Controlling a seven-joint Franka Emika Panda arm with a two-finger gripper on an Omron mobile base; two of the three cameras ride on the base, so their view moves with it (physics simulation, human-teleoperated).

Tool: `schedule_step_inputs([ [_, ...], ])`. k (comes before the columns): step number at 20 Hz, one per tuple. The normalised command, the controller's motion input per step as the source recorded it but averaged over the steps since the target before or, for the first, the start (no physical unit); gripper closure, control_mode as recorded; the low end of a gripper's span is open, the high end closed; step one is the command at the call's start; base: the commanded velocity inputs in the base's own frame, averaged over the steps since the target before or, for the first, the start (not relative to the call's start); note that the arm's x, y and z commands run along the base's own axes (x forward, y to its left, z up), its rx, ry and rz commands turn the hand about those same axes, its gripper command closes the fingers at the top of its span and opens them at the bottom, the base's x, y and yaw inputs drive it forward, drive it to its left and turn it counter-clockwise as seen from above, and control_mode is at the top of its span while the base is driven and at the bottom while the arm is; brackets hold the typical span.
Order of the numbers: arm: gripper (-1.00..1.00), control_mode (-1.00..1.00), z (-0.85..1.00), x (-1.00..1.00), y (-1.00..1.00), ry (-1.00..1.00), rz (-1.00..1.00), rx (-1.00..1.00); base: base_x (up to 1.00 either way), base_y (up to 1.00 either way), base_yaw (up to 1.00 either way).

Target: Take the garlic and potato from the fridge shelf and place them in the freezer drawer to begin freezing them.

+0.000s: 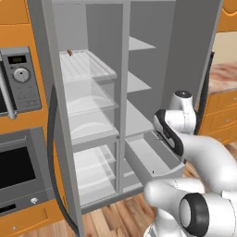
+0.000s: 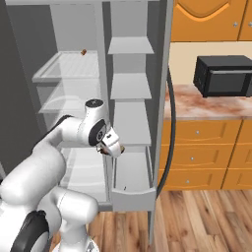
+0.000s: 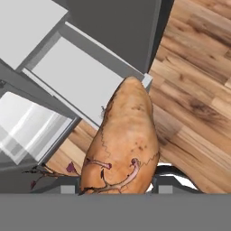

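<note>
My gripper (image 2: 117, 147) is shut on the potato (image 3: 126, 144), a brown-orange lump with dark vein marks that looms large in the hand view. It hangs over the near end of the open freezer drawer (image 2: 132, 199), a long grey box with a pale inside (image 3: 85, 76), also in the left base view (image 1: 139, 162). The white ribbed fridge shelf (image 1: 88, 65) (image 2: 64, 66) sits high on the left and carries only a tiny orange-red piece (image 1: 69, 52). The garlic is out of view. A tiny dark speck (image 2: 125, 187) lies in the drawer; what it is I cannot tell.
Clear curved-front bins (image 1: 90, 127) stack under the ribbed shelf. Plain grey shelves (image 2: 130, 86) rise above the drawer. The open fridge door (image 2: 170, 123) stands right of the drawer. A black microwave (image 2: 224, 75) sits on the counter at the right, and wooden floor (image 3: 198, 90) lies below.
</note>
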Motion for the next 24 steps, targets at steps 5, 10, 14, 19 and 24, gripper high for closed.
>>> schedule_step_inputs([
  [5, 1.00, -1.00, -0.65, 0.10, -0.10, 0.07, -0.02, 0.03, 0.00, 0.00, 0.00],
  [10, 1.00, -1.00, -0.58, 0.08, -0.05, 0.03, 0.00, 0.01, 0.00, 0.00, 0.00],
  [14, 1.00, -1.00, -0.52, 0.21, -0.12, 0.07, 0.00, 0.02, 0.00, 0.00, 0.00],
  [19, 1.00, -1.00, -0.49, 0.27, -0.14, 0.07, 0.00, 0.03, 0.00, 0.00, 0.00],
  [24, 1.00, -1.00, -0.46, 0.30, -0.04, 0.06, 0.00, 0.03, 0.00, 0.00, 0.00],
])
